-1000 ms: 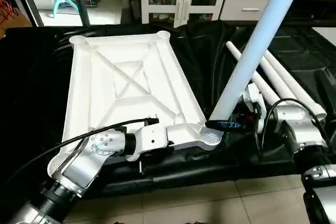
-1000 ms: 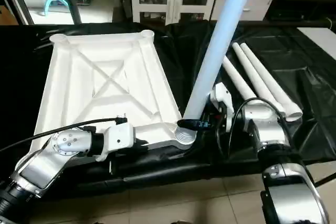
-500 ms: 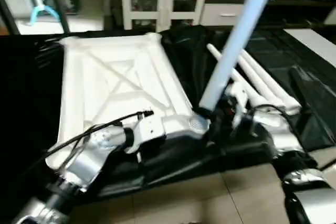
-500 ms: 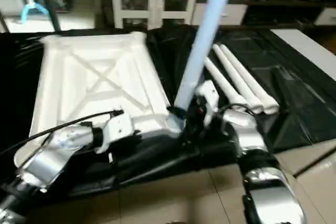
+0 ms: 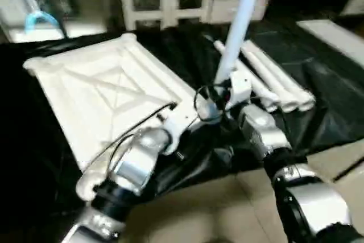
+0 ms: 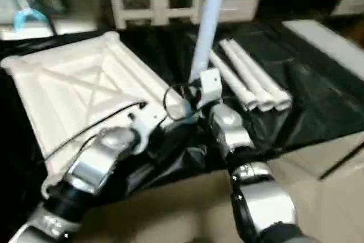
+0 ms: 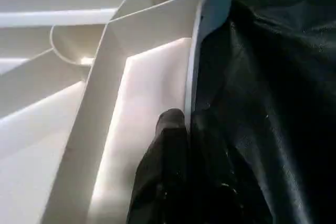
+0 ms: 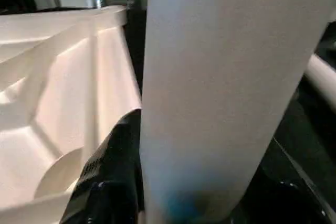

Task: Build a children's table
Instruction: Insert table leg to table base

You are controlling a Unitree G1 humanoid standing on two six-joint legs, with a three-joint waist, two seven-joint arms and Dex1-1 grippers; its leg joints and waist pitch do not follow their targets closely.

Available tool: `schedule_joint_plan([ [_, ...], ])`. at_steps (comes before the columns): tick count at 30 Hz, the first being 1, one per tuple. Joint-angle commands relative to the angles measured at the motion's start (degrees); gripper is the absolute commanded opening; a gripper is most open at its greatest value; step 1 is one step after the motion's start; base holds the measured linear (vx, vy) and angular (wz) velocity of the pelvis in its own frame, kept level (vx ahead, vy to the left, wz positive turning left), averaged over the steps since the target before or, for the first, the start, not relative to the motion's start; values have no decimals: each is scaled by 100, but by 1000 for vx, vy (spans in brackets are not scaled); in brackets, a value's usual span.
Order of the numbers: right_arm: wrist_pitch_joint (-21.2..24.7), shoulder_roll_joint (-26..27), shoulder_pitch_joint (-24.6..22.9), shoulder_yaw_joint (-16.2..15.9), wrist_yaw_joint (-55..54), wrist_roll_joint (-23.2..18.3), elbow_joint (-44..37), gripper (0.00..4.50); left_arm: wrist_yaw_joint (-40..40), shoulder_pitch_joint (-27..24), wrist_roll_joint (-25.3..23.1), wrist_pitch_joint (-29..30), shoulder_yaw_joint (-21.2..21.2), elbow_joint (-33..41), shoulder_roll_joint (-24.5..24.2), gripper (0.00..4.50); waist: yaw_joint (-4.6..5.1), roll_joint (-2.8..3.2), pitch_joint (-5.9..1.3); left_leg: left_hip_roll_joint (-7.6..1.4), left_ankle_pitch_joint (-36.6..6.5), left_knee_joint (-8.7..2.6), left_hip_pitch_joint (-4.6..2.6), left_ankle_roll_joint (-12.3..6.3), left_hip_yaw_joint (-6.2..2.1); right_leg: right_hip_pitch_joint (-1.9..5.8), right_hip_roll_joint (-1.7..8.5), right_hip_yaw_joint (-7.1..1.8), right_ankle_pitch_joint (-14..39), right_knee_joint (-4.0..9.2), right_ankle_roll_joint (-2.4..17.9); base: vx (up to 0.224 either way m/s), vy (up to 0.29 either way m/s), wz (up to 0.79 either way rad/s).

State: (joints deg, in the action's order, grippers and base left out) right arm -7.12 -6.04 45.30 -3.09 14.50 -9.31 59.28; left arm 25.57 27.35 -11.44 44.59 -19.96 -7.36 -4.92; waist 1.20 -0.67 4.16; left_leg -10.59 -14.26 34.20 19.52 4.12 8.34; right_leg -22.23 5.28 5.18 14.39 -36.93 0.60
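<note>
Black cloth (image 5: 318, 83) is covering the table, and you are seeing the big white tabletop (image 5: 96, 92) lying on it with its crossed ribs facing up. One long white leg (image 5: 239, 21) is standing up at the tabletop's near right corner socket (image 5: 207, 109). Your right gripper (image 8: 157, 182) is grasping that leg low down, with one black finger (image 8: 113, 171) pressing its side. Your left gripper (image 7: 181, 124) is clenched on the tabletop's rim beside that corner. Three more legs (image 5: 273, 81) are lying together to the right of the tabletop.
</note>
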Motion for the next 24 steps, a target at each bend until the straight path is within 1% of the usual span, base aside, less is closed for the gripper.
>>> schedule_joint_plan([
  [1, 195, -82, -512, -138, -1172, 646, 993, 186, -552, 116, -129, 75, 271, 302, 135, 0, -41, -83, -207, -109, -629, -432, 306, -71, -111, 195, 405, -339, 3617, 842, 89, 79, -22, -35],
  [2, 151, -66, -504, -130, -1221, 655, 981, 186, -605, 120, -132, 77, 310, 304, 144, 0, -49, -41, -242, -120, -577, -446, 255, -85, -109, 171, 339, -318, 2985, 793, 239, 80, -22, -13],
  [3, 109, -54, -496, -123, -1266, 664, 968, 186, -651, 125, -132, 80, 350, 305, 149, 0, -52, -2, -233, -135, -804, -430, 112, -272, -4, 50, 256, -324, 2128, 783, 705, 0, 0, 0],
  [4, 18, -40, -479, -135, -1341, 705, 958, 186, -741, 146, -147, 115, 412, 311, 163, 0, -52, 26, -223, -142, -991, -432, 96, -292, 10, 39, 257, -311, 2291, 795, 781, 0, 0, 0],
  [5, -156, -23, -471, -108, -1351, 697, 925, 186, -813, 166, -156, 44, 476, 301, 139, 0, -16, 19, -198, -156, -1275, -445, 133, -249, 22, 38, 272, -281, 2657, 820, 791, 0, 0, 0],
  [6, -271, -13, -467, -86, -1348, 687, 906, 186, -849, 179, -161, -4, 510, 295, 120, 0, -7, 24, -205, -165, -1334, -460, 150, -212, 12, 62, 272, -266, 2721, 822, 750, 0, 0, 0],
  [7, -283, -12, -466, -83, -1343, 684, 904, 186, -849, 180, -160, -14, 514, 295, 117, 0, 11, 27, -227, -188, -1294, -487, 189, -197, -11, 101, 278, -260, 2545, 806, 712, 0, 0, 0],
  [8, -436, 9, -448, -44, -1271, 632, 878, 186, -853, 190, -137, -161, 556, 291, 71, 0, 6, 46, -254, -201, -1149, -491, 191, -231, -5, 107, 277, -266, 2189, 797, 760, 0, 0, 0],
  [9, -526, 31, -442, -2, -1103, 559, 846, 186, -750, 171, -92, -270, 557, 307, -5, 0, 8, 69, -259, -218, -1038, -492, 186, -268, 9, 105, 267, -274, 1818, 776, 883, 0, 0, 0],
  [10, -582, 46, -438, 19, -1021, 520, 832, 186, -697, 158, -74, -328, 559, 316, -42, 0, 7, 69, -267, -225, -970, -490, 189, -281, 14, 116, 265, -275, 1640, 757, 948, 0, 0, 0],
  [11, -627, 52, -439, 24, -930, 499, 814, 186, -621, 134, -58, -378, 542, 329, -94, 0, 10, 93, -279, -245, -911, -503, 187, -313, 19, 131, 264, -267, 1403, 732, 1071, 0, 0, 0],
  [12, -734, 55, -448, 19, -692, 466, 762, 186, -406, 62, -21, -497, 477, 367, -242, 0, 21, 82, -275, -242, -955, -503, 202, -341, 28, 131, 266, -262, 1386, 743, 1092, 0, 0, 0],
  [13, -734, 55, -448, 19, -692, 466, 762, 186, -406, 62, -21, -497, 477, 367, -242, 0, 30, 84, -293, -241, -884, -501, 232, -358, 27, 169, 281, -262, 1236, 711, 1139, 0, 0, 0],
  [14, -784, 45, -464, 24, -551, 439, 725, 186, -325, 8, -13, -652, 441, 385, -324, 0, 37, 94, -299, -236, -783, -496, 246, -379, 31, 181, 280, -260, 1119, 703, 1152, 0, 0, 0],
  [15, -828, 43, -473, 35, -475, 432, 707, 186, -289, -26, -3, -757, 416, 396, -375, 0, 42, 101, -291, -243, -685, -486, 241, -446, 43, 172, 277, -266, 888, 691, 1226, 0, 0, 0],
  [16, -828, 43, -473, 35, -475, 432, 707, 186, -289, -26, -3, -757, 416, 396, -375, 0, 40, 104, -296, -245, -648, -478, 237, -458, 47, 177, 282, -269, 814, 682, 1256, 0, 0, 0],
  [17, -828, 43, -473, 35, -475, 432, 707, 186, -289, -26, -3, -757, 416, 396, -375, 0, 39, 112, -310, -249, -478, -462, 222, -492, 59, 184, 277, -274, 559, 649, 1332, 0, 0, 0],
  [18, -852, 26, -487, 54, -365, 407, 682, 186, -155, -93, 21, -809, 348, 451, -465, 0, 36, 106, -321, -247, -371, -450, 222, -528, 64, 196, 275, -275, 398, 630, 1372, 0, 0, 0],
  [19, -898, -4, -497, 80, -215, 355, 668, 186, -31, -177, 30, -918, 263, 509, -565, 0, 38, 106, -329, -248, -198, -437, 228, -608, 73, 212, 275, -278, 123, 592, 1458, 0, 0, 0],
  [20, -910, -22, -501, 98, -100, 316, 656, 186, 23, -210, 40, -908, 236, 539, -598, 0, 45, 111, -332, -249, -83, -426, 239, -691, 78, 227, 280, -283, -116, 567, 1544, 0, 0, 0],
  [22, -923, -42, -504, 118, 26, 272, 642, 186, 82, -247, 51, -896, 206, 573, -634, 0, 57, 116, -335, -256, -21, -412, 218, -789, 93, 229, 278, -292, -324, 541, 1653, 0, 0, 0],
  [23, -993, -124, -481, 204, 439, 131, 625, 186, 206, -317, 92, -957, 113, 628, -736, 0, 64, 114, -333, -259, -31, -408, 208, -840, 105, 231, 274, -295, -367, 537, 1701, 0, 0, 0],
  [24, -1013, -154, -462, 245, 609, 77, 625, 186, 240, -330, 119, -983, 82, 635, -772, 0, 69, 113, -341, -259, -45, -400, 201, -868, 115, 231, 270, -301, -378, 535, 1720, 0, 0, 0],
])
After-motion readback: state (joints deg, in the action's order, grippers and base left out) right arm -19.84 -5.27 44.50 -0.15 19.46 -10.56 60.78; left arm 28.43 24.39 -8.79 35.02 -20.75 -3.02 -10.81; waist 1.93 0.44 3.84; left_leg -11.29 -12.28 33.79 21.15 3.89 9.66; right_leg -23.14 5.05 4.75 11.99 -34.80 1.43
